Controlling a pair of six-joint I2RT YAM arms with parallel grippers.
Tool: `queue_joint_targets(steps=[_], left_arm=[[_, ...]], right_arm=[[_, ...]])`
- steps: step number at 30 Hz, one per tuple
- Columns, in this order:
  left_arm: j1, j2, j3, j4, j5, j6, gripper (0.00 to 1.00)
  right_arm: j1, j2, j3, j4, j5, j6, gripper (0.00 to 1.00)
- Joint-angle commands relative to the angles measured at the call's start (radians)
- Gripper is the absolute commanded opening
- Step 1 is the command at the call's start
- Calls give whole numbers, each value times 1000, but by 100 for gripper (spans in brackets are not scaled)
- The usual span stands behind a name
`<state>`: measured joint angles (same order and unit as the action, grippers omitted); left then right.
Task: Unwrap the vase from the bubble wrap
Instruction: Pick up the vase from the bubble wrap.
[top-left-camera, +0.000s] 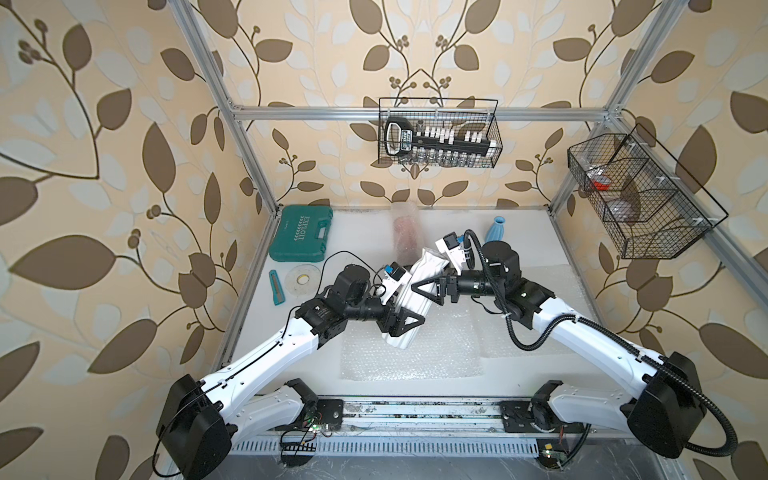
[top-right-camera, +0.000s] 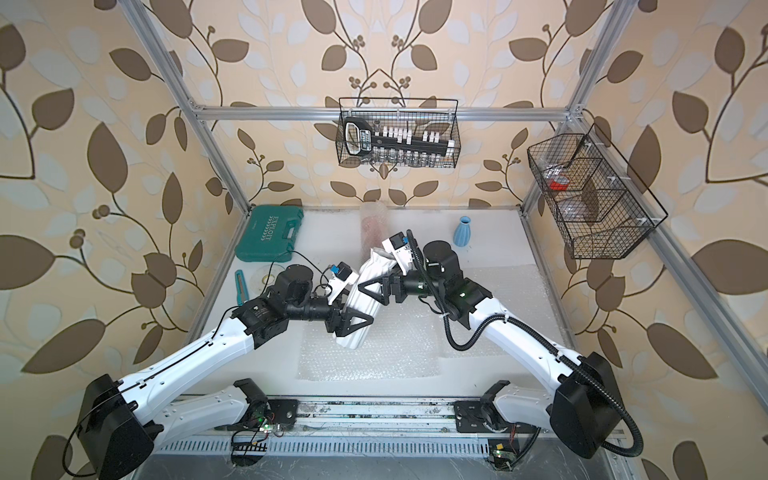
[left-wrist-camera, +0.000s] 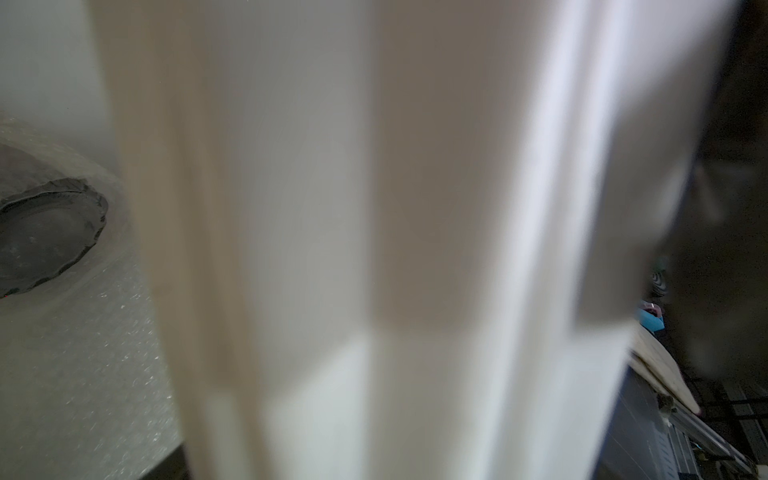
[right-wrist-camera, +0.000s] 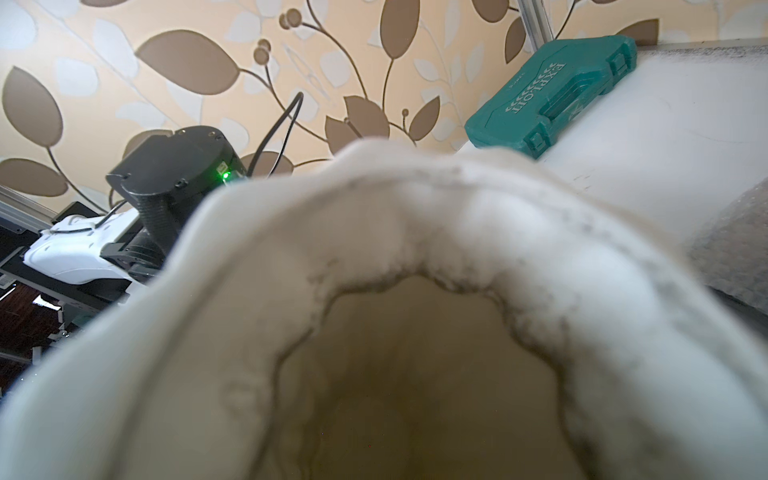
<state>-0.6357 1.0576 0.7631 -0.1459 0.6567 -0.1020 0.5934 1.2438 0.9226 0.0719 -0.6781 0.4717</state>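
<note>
white ribbed ceramic-looking vase (top-left-camera: 413, 301) is bare, held tilted well above the wrap
clear bubble-dotted plastic bubble wrap (top-left-camera: 415, 361) lies flat on the white surface (top-left-camera: 370, 232), none on the vase. left hand (top-left-camera: 409, 326) pinches the vase's lower body; right hand (top-left-camera: 424, 286) is at the neck, can't tell if it's gripping. unwrap looks done; what's left is setting the vase down.

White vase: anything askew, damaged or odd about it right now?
Yes: the white vase is bare and leans steeply over the flat bubble wrap, left hand around its lower body, right hand near its mouth. No damage visible.
</note>
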Motion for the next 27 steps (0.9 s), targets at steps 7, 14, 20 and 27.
queue_joint_targets(steps=[7,14,20,27], left_arm=[[-9,-47,30,102,55,36,71],[-10,-47,48,30,-6,30,92],[-9,-70,115,-170,-214,24,99],[-4,-114,203,-440,-521,19,99]], right_arm=[[-1,6,30,38,-6,13,71],[-10,-30,21,15,60,-4,68],[-58,-46,30,-33,83,-41,68],[-135,-52,73,-131,137,-128,67]])
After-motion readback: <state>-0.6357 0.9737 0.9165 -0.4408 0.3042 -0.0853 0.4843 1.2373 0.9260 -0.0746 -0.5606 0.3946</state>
